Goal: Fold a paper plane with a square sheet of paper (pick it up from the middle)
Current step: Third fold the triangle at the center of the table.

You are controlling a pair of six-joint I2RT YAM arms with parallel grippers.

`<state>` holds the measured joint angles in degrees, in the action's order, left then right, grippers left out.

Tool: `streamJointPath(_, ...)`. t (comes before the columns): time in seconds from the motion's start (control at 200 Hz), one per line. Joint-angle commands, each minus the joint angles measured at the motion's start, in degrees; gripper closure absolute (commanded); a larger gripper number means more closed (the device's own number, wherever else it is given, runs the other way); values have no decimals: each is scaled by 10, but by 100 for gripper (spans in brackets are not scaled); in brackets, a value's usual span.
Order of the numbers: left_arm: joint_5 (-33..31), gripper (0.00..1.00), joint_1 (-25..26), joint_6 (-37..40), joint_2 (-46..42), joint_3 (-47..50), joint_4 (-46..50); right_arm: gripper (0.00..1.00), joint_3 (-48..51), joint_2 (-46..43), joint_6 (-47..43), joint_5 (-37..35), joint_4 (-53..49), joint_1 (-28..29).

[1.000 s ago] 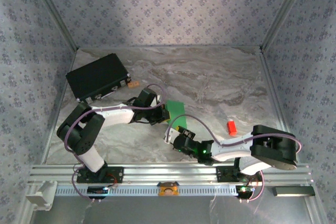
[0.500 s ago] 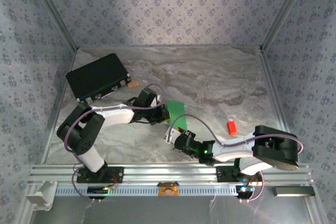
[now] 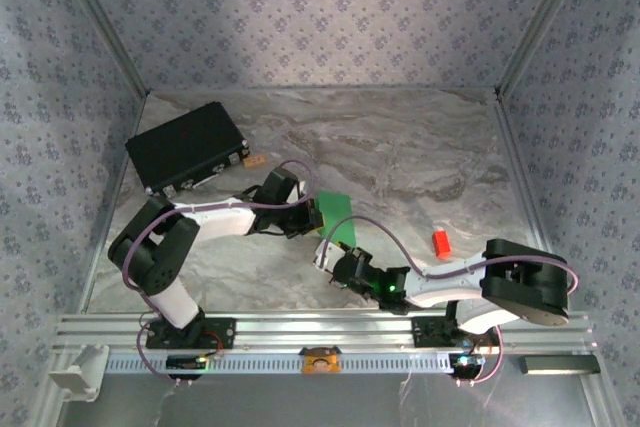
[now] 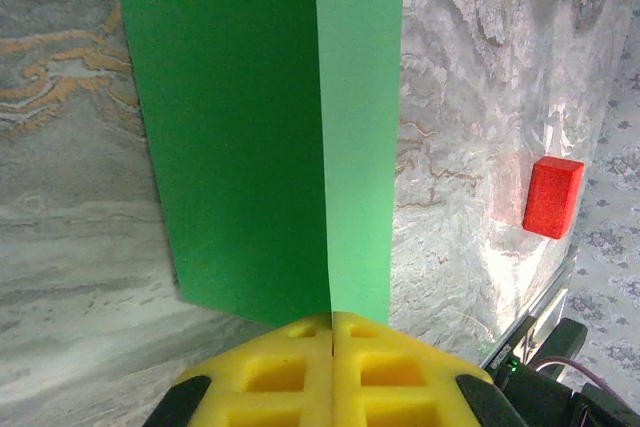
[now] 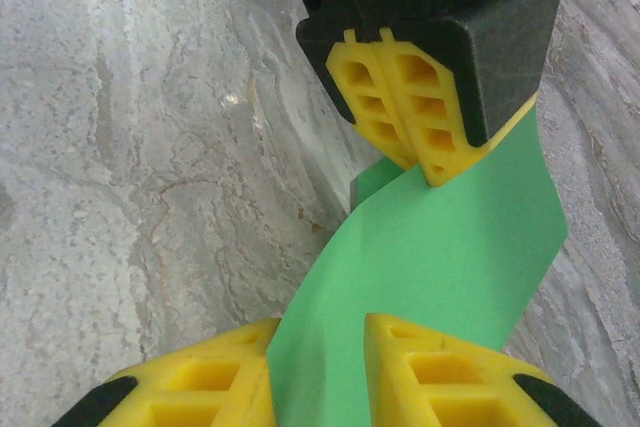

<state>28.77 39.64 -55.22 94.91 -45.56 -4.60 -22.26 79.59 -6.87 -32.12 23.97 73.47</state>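
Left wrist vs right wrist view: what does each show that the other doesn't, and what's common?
Left wrist, not right wrist: red block on the table; the straight crease down the paper.
Right wrist, not left wrist: right end effector, jaws apart with the paper between them.
Both: green paper, marble table, left end effector shut on the paper's edge.

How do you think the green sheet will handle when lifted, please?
Probably floppy: the green sheet bows in a curve between the shut left jaws and the open right jaws. Likely very light, being thin. Its centre fold line may stiffen it slightly.
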Motion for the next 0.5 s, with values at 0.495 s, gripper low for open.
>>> streamJointPath(0.495, 4, 96, -3, -3, 2, 2, -7, 87, 2, -8, 14, 12, -2, -8)
